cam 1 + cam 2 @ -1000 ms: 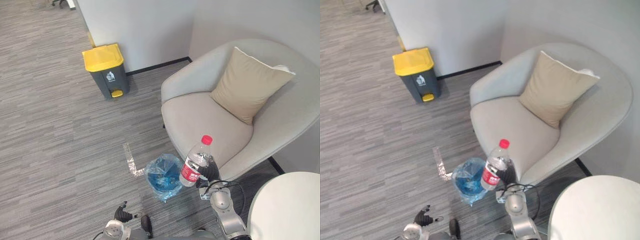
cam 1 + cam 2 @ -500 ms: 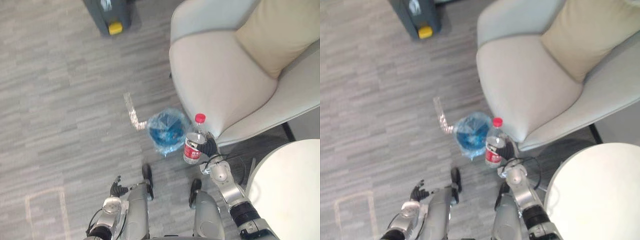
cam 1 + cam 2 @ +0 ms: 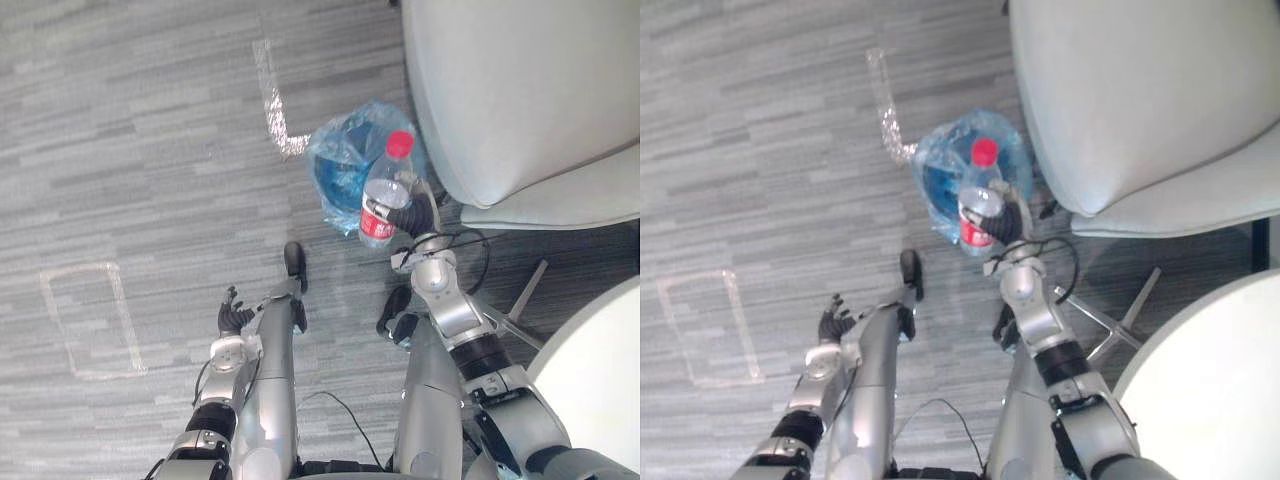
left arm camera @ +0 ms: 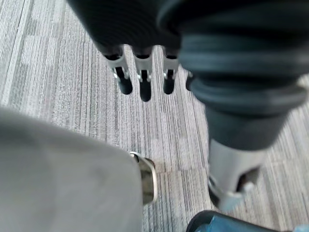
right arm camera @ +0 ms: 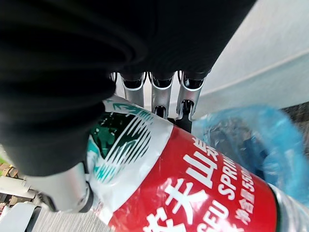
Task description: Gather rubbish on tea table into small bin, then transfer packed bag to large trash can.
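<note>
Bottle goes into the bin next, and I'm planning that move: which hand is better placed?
Right. The right hand grips the bottle right by the blue-bagged bin. The left hand hangs open and empty, well away from both.

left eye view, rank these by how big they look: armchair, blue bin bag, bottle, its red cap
1. armchair, cut off by the edge
2. blue bin bag, partly behind the bottle
3. bottle, in the right hand, nearer the camera
4. red cap
</note>
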You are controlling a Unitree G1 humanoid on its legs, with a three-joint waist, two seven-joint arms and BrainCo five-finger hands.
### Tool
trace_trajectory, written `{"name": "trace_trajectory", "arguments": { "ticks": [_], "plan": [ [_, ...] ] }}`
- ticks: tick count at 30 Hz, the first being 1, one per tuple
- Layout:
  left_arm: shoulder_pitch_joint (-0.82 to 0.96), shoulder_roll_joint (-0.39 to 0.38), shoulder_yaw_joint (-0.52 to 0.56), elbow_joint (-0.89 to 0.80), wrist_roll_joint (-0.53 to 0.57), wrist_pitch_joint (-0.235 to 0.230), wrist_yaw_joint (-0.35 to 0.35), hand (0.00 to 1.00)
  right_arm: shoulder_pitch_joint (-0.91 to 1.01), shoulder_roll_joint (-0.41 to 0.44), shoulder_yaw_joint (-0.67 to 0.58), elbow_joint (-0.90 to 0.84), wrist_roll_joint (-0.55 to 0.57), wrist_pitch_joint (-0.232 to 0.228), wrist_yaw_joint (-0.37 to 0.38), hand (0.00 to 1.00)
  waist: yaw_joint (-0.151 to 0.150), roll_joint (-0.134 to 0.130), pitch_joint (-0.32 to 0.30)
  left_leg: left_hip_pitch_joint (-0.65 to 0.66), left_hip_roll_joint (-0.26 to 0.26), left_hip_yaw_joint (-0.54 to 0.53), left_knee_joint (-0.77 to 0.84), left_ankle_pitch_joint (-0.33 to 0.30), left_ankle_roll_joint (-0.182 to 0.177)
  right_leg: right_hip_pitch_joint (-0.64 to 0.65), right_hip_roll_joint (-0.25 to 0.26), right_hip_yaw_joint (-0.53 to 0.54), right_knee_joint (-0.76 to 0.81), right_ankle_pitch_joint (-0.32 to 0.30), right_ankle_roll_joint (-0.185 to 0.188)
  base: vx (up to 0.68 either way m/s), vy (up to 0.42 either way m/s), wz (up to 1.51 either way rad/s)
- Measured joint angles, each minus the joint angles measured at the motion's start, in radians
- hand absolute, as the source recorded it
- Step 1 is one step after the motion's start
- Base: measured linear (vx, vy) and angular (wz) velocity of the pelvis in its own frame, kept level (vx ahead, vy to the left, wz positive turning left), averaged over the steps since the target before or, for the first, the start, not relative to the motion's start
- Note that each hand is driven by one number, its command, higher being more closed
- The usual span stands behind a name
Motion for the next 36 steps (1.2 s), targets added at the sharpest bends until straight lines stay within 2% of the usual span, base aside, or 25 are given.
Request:
{"name": "trace_trajectory", "arguments": {
  "ticks": [4,11,12,21,27,31,36],
  "plan": [
    [0.011,-0.006,-0.014,-0.092,-0.004,-0.018,-0.008,0.00,-0.089,-0.060,-0.049,0.012,0.010,0.013,-0.015,1.00,0.026,-0.005,0.011,-0.070,-0.016,-0.018,0.016,0.007,0.000,-0.061,-0.023,-0.015,0.043,-0.017,-0.006,-0.07,0.010,0.21],
    [0.051,-0.015,-0.039,-0.207,-0.017,-0.030,-0.014,0.00,-0.177,-0.151,-0.086,0.085,0.058,0.018,-0.032,1.00,0.041,-0.004,0.017,-0.122,-0.028,-0.012,0.000,0.019,-0.002,-0.108,-0.051,-0.031,0.072,-0.035,-0.005,-0.05,0.011,0.19],
    [0.055,-0.013,-0.049,-0.229,-0.017,-0.034,-0.015,0.00,-0.186,-0.161,-0.087,0.100,0.059,0.019,-0.033,0.00,0.043,-0.004,0.017,-0.130,-0.029,-0.014,-0.002,0.024,0.001,-0.115,-0.051,-0.034,0.074,-0.038,-0.006,-0.04,0.025,0.10],
    [0.064,-0.012,-0.094,-0.344,-0.020,-0.046,-0.040,0.00,-0.202,-0.187,-0.113,0.143,0.099,0.017,-0.033,0.00,0.045,-0.004,0.016,-0.150,-0.044,-0.019,-0.033,0.048,0.007,-0.134,-0.065,-0.039,0.089,-0.053,-0.009,-0.05,0.029,0.13],
    [0.052,-0.015,-0.108,-0.307,-0.018,-0.038,-0.050,0.00,-0.190,-0.148,-0.089,0.142,0.094,0.017,-0.033,0.00,0.039,-0.005,0.011,-0.166,-0.032,-0.014,-0.018,0.048,0.008,-0.148,-0.058,-0.036,0.089,-0.053,-0.009,-0.06,0.036,-0.04],
    [0.022,-0.019,-0.109,-0.269,-0.016,-0.037,-0.050,0.00,-0.176,-0.123,-0.073,0.129,0.060,0.017,-0.033,0.00,0.039,-0.006,0.011,-0.164,-0.024,-0.013,-0.012,0.047,0.008,-0.148,-0.049,-0.030,0.093,-0.053,-0.009,-0.08,0.026,-0.06],
    [0.012,-0.019,-0.109,-0.246,0.003,-0.036,-0.050,0.00,-0.144,-0.129,-0.064,0.128,-0.085,0.016,-0.021,0.00,0.039,-0.006,0.009,-0.155,-0.012,-0.001,-0.008,0.047,0.008,-0.148,-0.042,-0.022,0.093,-0.050,-0.014,-0.08,0.019,-0.07]
  ]
}}
